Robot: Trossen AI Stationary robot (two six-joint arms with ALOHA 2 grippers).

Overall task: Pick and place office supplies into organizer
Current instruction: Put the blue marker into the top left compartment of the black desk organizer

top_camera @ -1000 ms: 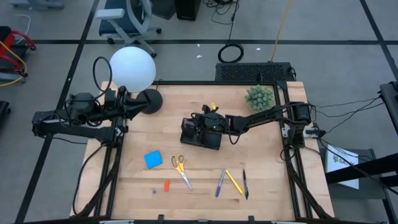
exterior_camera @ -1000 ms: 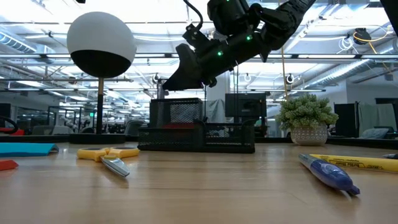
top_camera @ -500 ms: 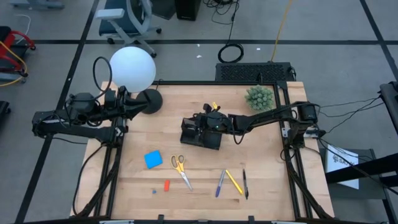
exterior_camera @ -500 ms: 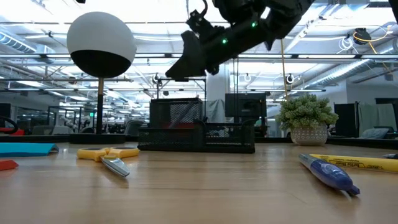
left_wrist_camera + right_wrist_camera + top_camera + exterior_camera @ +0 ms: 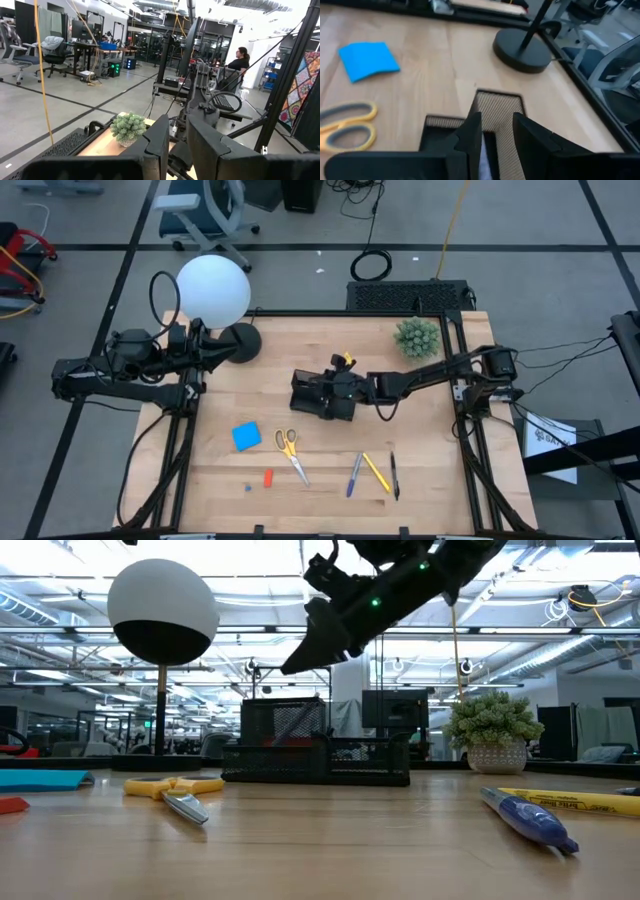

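The black mesh organizer [image 5: 322, 395] stands mid-table on its base. My right gripper [image 5: 290, 665] hangs above it, clear of it, its fingers a narrow gap apart [image 5: 496, 125] with nothing between them. On the wood nearer the near edge lie the blue square pad [image 5: 246, 436], the yellow-handled scissors [image 5: 290, 448], the small red piece [image 5: 268, 477], and the blue pen [image 5: 354, 473], yellow pen [image 5: 376, 472] and black pen [image 5: 394, 475]. My left gripper [image 5: 215, 352] waits partly open at the far left, beside the lamp base.
A lamp with a white globe [image 5: 213, 290] and round black base [image 5: 243, 342] stands at the far left. A green spiky plant [image 5: 417, 337] sits in a pot at the far right. Bare wood lies between the organizer and the loose items.
My right gripper has moved slightly sideways over the organizer, staying at much the same height. Everything on the table has stayed where it was.
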